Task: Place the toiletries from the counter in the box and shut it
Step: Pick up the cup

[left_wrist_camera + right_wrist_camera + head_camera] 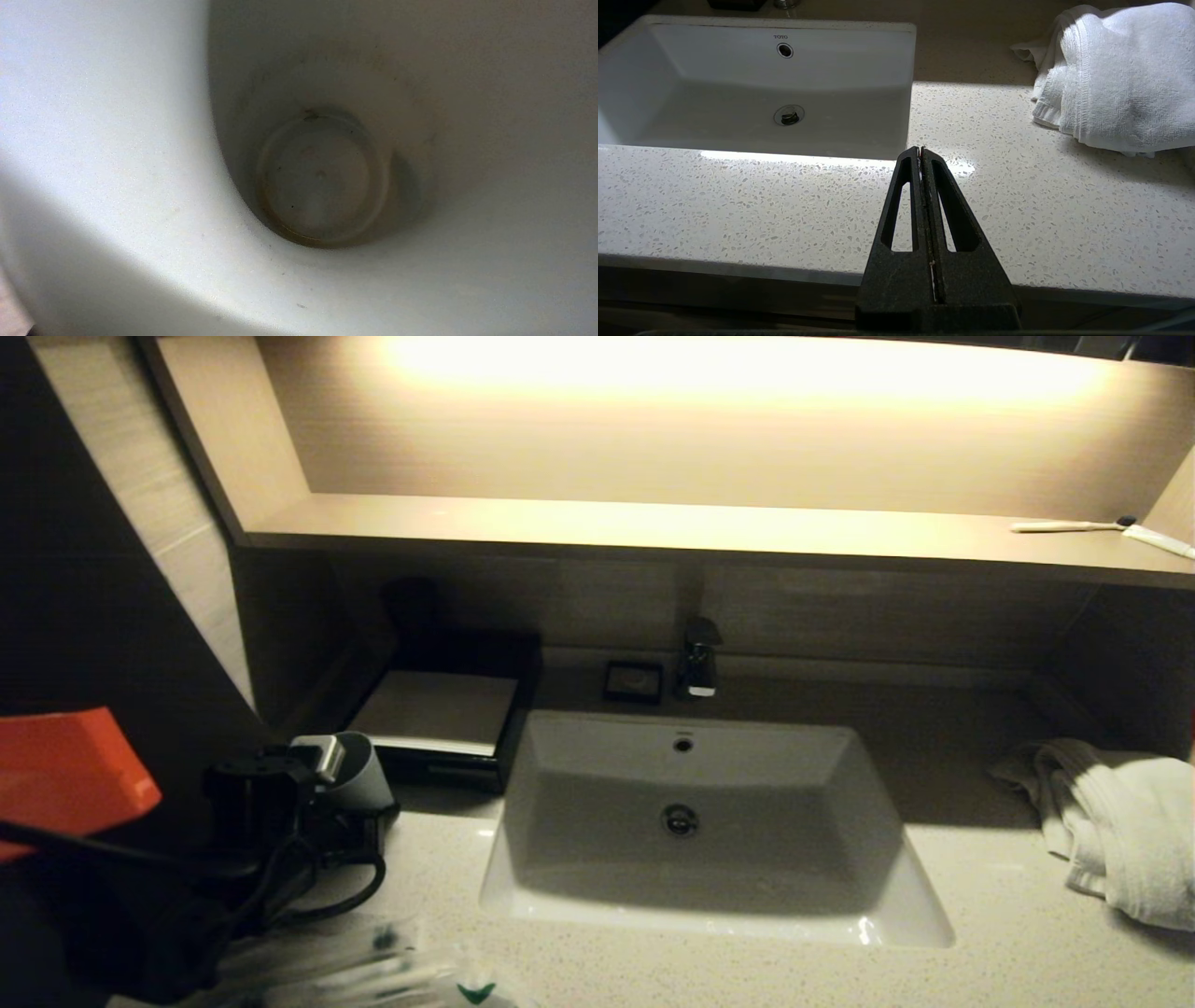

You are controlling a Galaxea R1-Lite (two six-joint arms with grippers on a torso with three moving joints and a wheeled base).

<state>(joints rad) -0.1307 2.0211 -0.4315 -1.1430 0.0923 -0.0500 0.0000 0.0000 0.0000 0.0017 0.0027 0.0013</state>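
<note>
The right tool point(920, 150) is clenched, its two black fingers pressed flat together with nothing between them, and it hangs over the front edge of the table point(738, 205), just in front of the right front corner of the basin point(752, 84); it touches nothing. The left tool point(280, 793) is at the left side of the basin, close against a pale cup point(359, 773) that stands there. The left wrist view is filled by the inside of this cup point(322, 182), with its round bottom in the middle, so the camera looks straight down into it; whether this tool is released or grasping the cup, I cannot tell, because its fingers are not to be seen. The box point(439, 709) stands at the back of the table, left of the basin and behind the cup, with its cream top panel flat and its drawer looking pushed in. The toiletries point(373, 971) lie at the front of the table, left of the basin, in front of the left tool, as a loose heap of clear wrapped sachets and sticks with green marks. A white towel point(1120, 74) lies crumpled on the table, well to the right of the basin.
</note>
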